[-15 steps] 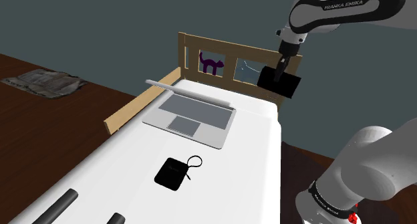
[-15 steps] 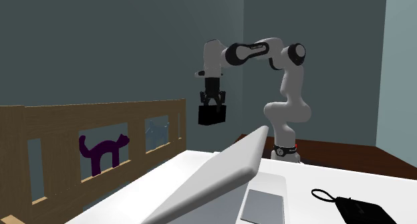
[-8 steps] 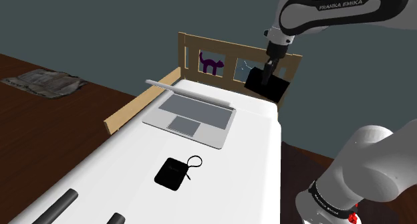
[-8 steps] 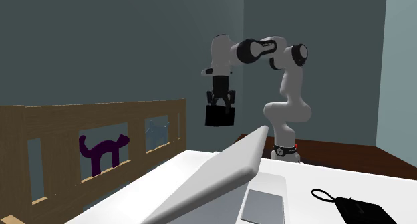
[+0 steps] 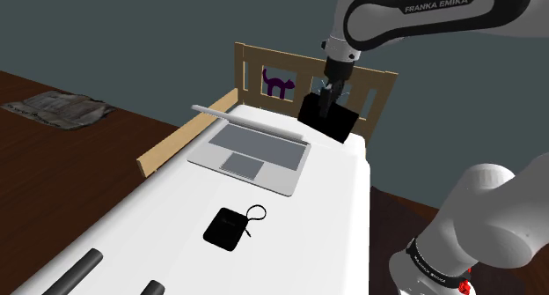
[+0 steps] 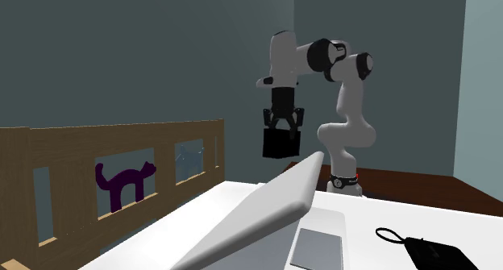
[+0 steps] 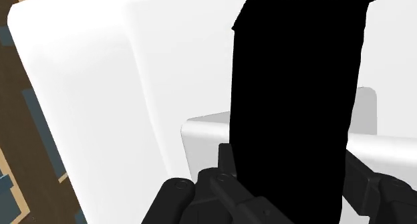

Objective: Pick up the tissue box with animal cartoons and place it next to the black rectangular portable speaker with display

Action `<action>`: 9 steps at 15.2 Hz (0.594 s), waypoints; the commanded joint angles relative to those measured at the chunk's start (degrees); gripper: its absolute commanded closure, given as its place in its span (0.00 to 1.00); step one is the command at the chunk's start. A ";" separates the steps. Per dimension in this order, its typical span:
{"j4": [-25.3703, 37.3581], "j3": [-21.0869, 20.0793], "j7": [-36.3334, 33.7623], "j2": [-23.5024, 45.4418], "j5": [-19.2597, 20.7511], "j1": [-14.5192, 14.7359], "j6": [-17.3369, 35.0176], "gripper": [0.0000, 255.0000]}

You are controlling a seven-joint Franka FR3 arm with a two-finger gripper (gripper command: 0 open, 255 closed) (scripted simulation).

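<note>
Dark teal walls and a brown floor (image 5: 70,170) enclose a long white surface (image 5: 325,214) with a wooden railing (image 5: 255,57) along its far end and part of one side. The white arm (image 5: 422,7) reaches over that far end. The second exterior view takes in the whole arm (image 6: 347,107) from its base upward, where the shoulder view cuts it at the frame's edges.

An open grey laptop (image 5: 255,148) lies on the surface near the railing. The shoulder view looks down on its keyboard, the second exterior view mostly on the back of its lid (image 6: 266,212).

The gripper (image 5: 330,94) points down with the task's box (image 5: 328,119) hanging from it in the air, over the railing end of the surface. The box is drawn plain black with no pictures. It looks tilted in the shoulder view and square-on in the second exterior view (image 6: 282,143).

The wrist view settles the grip: the fingers (image 7: 227,164) press the box (image 7: 297,89) from both sides, clamped on it.

The black speaker (image 5: 226,228), with a thin loop of cord, lies flat on the surface on the near side of the laptop, well apart from the box.

A purple cat shape (image 5: 277,82) fills one railing opening. The shoulder view also takes in a crumpled grey heap (image 5: 62,106) on the floor
</note>
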State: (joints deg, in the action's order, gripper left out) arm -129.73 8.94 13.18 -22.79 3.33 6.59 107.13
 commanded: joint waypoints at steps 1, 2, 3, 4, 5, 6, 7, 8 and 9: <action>0.75 -2.00 -2.80 0.58 -0.89 1.20 -0.23 1.00; 1.26 -2.92 -4.10 1.19 -1.31 1.79 -0.15 1.00; 1.83 -3.84 -5.38 1.86 -1.72 2.35 -0.07 1.00; 2.46 -4.74 -6.66 2.58 -2.11 2.92 0.00 1.00; 3.16 -5.65 -7.93 3.36 -2.48 3.46 0.07 1.00; 3.92 -6.51 -9.20 4.19 -2.81 4.02 0.13 1.00; 4.75 -7.38 -10.46 5.07 -3.13 4.56 0.18 1.00; 5.64 -8.23 -11.72 6.00 -3.41 5.10 0.22 1.00; 6.60 -9.06 -12.97 6.97 -3.66 5.63 0.24 1.00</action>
State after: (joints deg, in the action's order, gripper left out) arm -124.03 0.75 1.54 -16.69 -0.02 11.66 107.37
